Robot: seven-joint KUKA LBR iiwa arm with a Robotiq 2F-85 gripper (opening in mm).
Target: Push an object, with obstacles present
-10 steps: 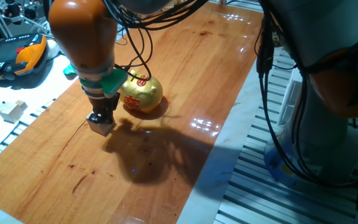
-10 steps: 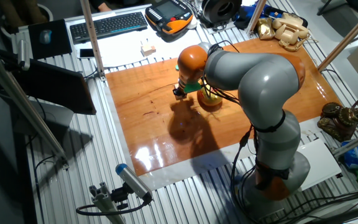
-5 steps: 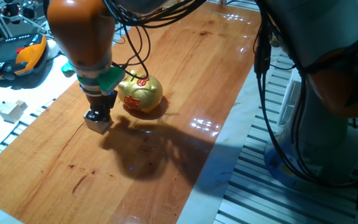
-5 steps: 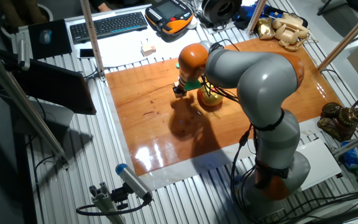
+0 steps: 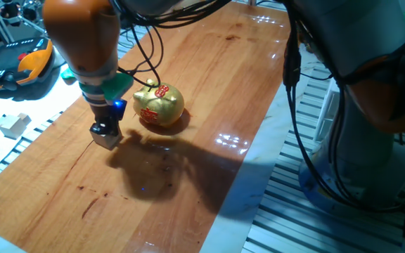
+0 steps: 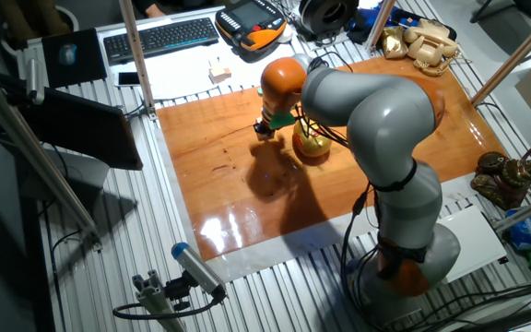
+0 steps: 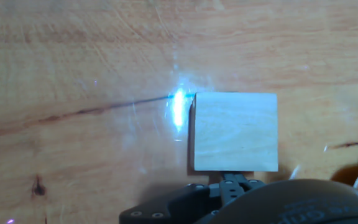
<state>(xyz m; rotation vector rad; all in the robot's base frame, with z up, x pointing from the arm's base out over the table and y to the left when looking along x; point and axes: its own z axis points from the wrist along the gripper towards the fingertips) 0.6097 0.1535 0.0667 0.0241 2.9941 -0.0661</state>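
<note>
Whiter block (image 5: 12,124): one, seen off the left edge of the table (image 5: 209,91) on the pale surface, well apart from everything else.
Cube (image 7: 235,131): one, pale wood, plain faces. No long axis is shown; in the hand view its edges are set square to the frame, with the top edge in line with a dark streak in the table's grain. It is seen flat on the table, left of the pig and apart from it.
Gripper (image 5: 107,131): one, held upright over the cube (image 5: 106,139), its tip right at the cube's top. The fingers are together; in the hand view the dark underside of the hand is seen, at the cube's near edge.
Golden pig (image 5: 158,105): one, upright, red markings on top, right of the gripper, not touched by it.
Change: against the earlier frames the gripper and the cube are found further left and slightly farther from the pig; the pig is unmoved. A blue light is now seen on the hand.
</note>
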